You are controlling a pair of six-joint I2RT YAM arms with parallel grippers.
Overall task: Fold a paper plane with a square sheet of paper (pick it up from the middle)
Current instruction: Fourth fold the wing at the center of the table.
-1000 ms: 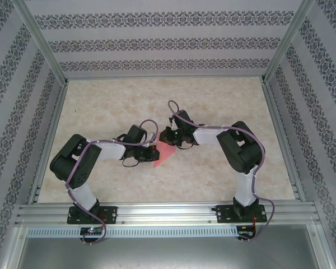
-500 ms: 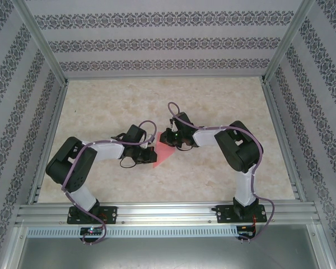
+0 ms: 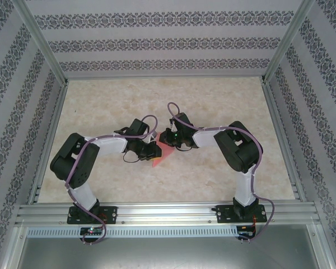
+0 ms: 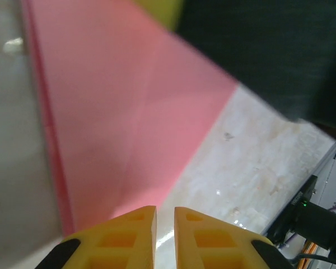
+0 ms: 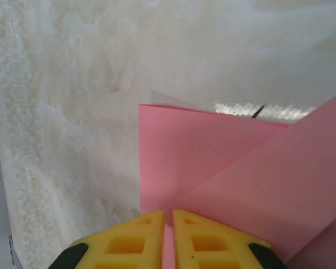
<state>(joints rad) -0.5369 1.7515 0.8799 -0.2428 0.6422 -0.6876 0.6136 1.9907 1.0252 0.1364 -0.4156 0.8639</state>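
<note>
The right gripper (image 5: 167, 216) has its yellow fingers slightly open at the square sheet of paper (image 5: 213, 162); the pink runs down into their slit at the bottom of the frame. The left gripper (image 4: 165, 212) stands a sliver apart (bare table in the gap), with the sheet spreading up-frame from its left tip. The right wrist view shows a diagonal folded flap. From above, the sheet is a small wedge mid-frame between the grippers, on a table (image 3: 224, 101) whose edges are well away.

The left claw (image 3: 155, 150) has risen a little over the paper (image 3: 163, 157).
</note>
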